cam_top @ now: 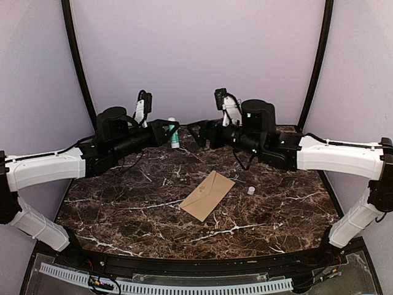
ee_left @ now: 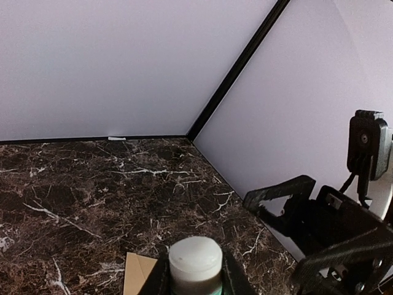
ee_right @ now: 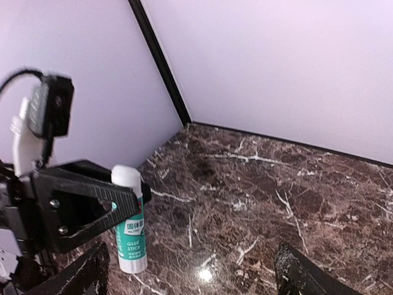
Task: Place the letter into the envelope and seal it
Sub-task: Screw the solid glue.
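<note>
The tan envelope [cam_top: 207,195] lies flat at the table's middle, its flap side not discernible; one corner of the envelope [ee_left: 137,274] shows in the left wrist view. No letter shows in any view. My left gripper [cam_top: 171,131] is at the back of the table, shut on an upright green-and-white glue stick [cam_top: 175,133], whose white top [ee_left: 195,263] sits between the fingers. In the right wrist view the glue stick [ee_right: 130,228] is held above the marble. My right gripper [cam_top: 198,133] faces it from the right, open and empty, its fingertips [ee_right: 305,275] wide apart.
A small white round cap-like piece [cam_top: 251,190] lies on the marble just right of the envelope. Lilac walls with black corner strips [cam_top: 78,61] close in the back and sides. The right gripper [ee_left: 288,206] hangs close to the left one.
</note>
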`<state>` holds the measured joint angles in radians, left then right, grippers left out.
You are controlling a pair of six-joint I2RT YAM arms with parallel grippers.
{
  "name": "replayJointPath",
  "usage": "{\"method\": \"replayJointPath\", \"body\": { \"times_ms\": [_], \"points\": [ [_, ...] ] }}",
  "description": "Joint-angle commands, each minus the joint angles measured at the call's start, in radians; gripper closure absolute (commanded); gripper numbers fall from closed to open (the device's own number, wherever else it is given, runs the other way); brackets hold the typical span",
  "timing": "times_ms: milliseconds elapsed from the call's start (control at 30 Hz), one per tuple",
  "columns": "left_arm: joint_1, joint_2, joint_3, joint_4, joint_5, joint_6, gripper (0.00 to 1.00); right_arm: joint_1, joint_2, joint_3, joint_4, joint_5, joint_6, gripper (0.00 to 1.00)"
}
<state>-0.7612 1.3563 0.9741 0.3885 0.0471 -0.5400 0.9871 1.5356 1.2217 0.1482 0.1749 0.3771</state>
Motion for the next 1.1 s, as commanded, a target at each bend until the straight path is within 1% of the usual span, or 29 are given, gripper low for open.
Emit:
{"method": "replayJointPath", "body": {
  "times_ms": [0, 33, 67, 167, 200, 233, 333, 367, 433, 500, 600, 700, 800, 900, 1067],
  "points": [
    [0.084, -0.044, -0.073, 0.116, 0.174, -0.100, 1.00, -0.094, -0.065, -0.102, 0.174, -0.296, 0.048, 0.11],
    [0.092, -0.046, -0.084, 0.144, 0.232, -0.116, 1.00, -0.110, -0.073, -0.124, 0.223, -0.345, 0.069, 0.10],
    [0.106, -0.045, -0.098, 0.185, 0.258, -0.121, 1.00, -0.125, -0.078, -0.148, 0.269, -0.395, 0.094, 0.10],
    [0.120, -0.037, -0.112, 0.265, 0.421, -0.103, 1.00, -0.158, -0.072, -0.196, 0.409, -0.583, 0.170, 0.11],
    [0.123, -0.035, -0.123, 0.318, 0.453, -0.105, 1.00, -0.161, -0.064, -0.204, 0.455, -0.640, 0.193, 0.11],
    [0.125, -0.034, -0.136, 0.350, 0.515, -0.111, 1.00, -0.163, -0.056, -0.211, 0.503, -0.691, 0.219, 0.12],
    [0.134, -0.029, -0.164, 0.536, 0.608, -0.180, 1.00, -0.162, -0.027, -0.219, 0.617, -0.820, 0.286, 0.12],
    [0.136, -0.025, -0.175, 0.572, 0.642, -0.197, 1.00, -0.162, -0.022, -0.221, 0.643, -0.837, 0.302, 0.12],
    [0.139, -0.015, -0.187, 0.701, 0.682, -0.250, 1.00, -0.162, -0.017, -0.233, 0.695, -0.885, 0.333, 0.13],
    [0.141, -0.001, -0.194, 0.796, 0.710, -0.308, 1.00, -0.160, -0.020, -0.245, 0.737, -0.909, 0.356, 0.14],
    [0.143, 0.035, -0.192, 0.905, 0.741, -0.398, 1.00, -0.150, -0.020, -0.246, 0.739, -0.922, 0.356, 0.16],
    [0.143, 0.061, -0.183, 0.999, 0.757, -0.454, 1.00, -0.136, -0.003, -0.225, 0.712, -0.928, 0.339, 0.18],
    [0.143, 0.073, -0.178, 1.013, 0.759, -0.464, 1.00, -0.114, 0.037, -0.183, 0.680, -0.942, 0.320, 0.20],
    [0.143, 0.064, -0.179, 0.975, 0.753, -0.440, 1.00, -0.095, 0.084, -0.138, 0.655, -0.951, 0.306, 0.23],
    [0.142, 0.030, -0.179, 0.902, 0.741, -0.385, 1.00, -0.065, 0.145, -0.074, 0.656, -0.971, 0.306, 0.34]
  ]
}}
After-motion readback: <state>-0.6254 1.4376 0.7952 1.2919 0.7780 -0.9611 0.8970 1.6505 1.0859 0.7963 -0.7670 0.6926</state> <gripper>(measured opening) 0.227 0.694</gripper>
